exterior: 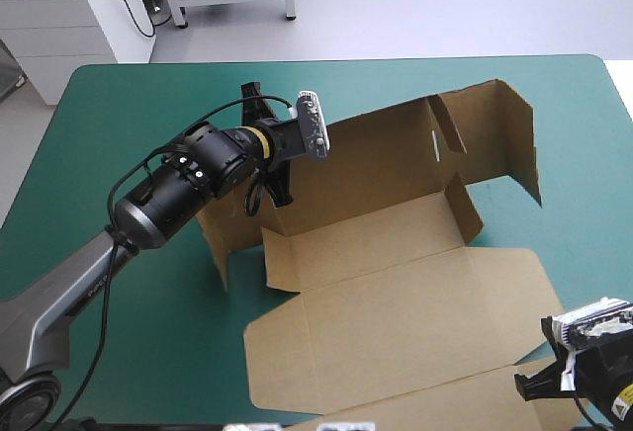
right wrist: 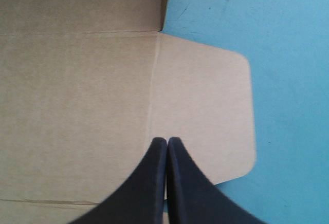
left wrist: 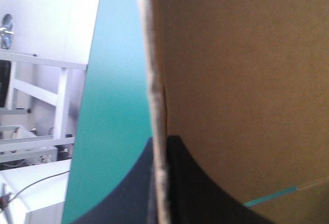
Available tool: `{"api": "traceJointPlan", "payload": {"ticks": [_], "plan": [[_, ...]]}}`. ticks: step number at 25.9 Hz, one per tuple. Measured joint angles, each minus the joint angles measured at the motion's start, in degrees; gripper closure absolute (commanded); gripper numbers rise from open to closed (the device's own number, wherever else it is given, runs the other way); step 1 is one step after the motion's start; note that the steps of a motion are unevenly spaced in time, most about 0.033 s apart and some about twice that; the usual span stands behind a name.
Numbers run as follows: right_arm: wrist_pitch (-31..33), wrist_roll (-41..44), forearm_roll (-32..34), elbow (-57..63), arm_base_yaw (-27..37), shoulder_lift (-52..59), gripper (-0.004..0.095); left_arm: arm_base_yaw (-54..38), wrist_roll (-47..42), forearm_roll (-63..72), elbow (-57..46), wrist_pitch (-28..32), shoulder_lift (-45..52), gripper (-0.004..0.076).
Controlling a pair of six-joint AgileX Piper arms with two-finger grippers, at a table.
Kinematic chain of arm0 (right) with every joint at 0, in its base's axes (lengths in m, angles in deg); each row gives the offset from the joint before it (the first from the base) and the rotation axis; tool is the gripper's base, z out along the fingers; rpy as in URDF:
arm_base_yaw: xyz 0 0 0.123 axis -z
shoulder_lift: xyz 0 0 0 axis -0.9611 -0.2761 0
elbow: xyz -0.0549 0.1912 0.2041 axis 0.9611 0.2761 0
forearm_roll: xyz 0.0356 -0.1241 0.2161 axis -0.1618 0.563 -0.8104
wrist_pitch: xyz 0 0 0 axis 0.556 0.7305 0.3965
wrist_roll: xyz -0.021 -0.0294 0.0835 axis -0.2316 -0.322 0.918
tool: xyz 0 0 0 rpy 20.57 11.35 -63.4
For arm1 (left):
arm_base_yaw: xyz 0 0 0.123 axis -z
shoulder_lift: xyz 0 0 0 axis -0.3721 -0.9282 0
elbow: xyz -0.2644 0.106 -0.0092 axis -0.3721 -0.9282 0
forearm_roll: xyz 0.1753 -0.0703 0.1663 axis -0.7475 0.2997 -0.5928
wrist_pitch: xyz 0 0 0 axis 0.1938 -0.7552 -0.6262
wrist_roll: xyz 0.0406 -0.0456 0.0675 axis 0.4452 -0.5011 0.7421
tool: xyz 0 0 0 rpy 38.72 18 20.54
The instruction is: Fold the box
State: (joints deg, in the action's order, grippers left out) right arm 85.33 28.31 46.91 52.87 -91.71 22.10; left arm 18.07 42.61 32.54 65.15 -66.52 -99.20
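Box (exterior: 396,283) lies half-raised across the middle of the frame on our teal-green counter (exterior: 119,105). Our left jaws clamp its upright wall (left wrist: 231,80) at upper left; our right jaws, pressed together, sit over its rounded flap (right wrist: 205,106) at lower right.

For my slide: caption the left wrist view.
Left gripper shut on a raised wall of the box, teal-green cover beside.

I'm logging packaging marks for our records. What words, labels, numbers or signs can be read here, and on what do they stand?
Only a yellow warning sticker on our right gripper. The brown box shows only plain board in all three views, and the teal-green cover bears no print.
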Motion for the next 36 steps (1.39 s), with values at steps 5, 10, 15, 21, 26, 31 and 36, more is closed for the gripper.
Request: {"api": "traceJointPlan", "payload": {"ticks": [5,10,15,21,26,31,36], "plan": [[-0.05,2.52,0.00,0.00,0.00,0.00,0.0929,2.82,-2.11,-7.52,-0.14,0.79,-0.06,0.0732],[-0.05,4.10,-0.01,0.00,0.00,0.00,0.0929,4.75,-8.50,-17.07,-3.38,2.90,0.17,0.0732],[-0.87,5.67,-0.01,-0.67,0.00,0.00,0.0929,7.45,-17.17,-28.69,-11.71,8.27,2.91,0.0732],[-5.96,6.18,-0.52,-3.49,0.00,0.00,0.0929,11.36,-42.48,-58.18,-24.00,10.07,7.46,0.0731],[-8.83,6.18,-1.08,-4.39,0.00,-1.42,0.0927,12.28,-52.53,-69.03,-29.64,10.14,7.60,0.0731],[-8.76,6.06,-1.15,-6.91,0.00,-7.73,0.0927,12.28,-56.27,-72.09,-31.57,9.45,7.62,0.0731],[-8.76,4.14,-1.09,-12.51,0.00,-16.40,0.0927,12.28,-56.60,-72.62,-31.75,7.01,7.66,0.0731]]}}
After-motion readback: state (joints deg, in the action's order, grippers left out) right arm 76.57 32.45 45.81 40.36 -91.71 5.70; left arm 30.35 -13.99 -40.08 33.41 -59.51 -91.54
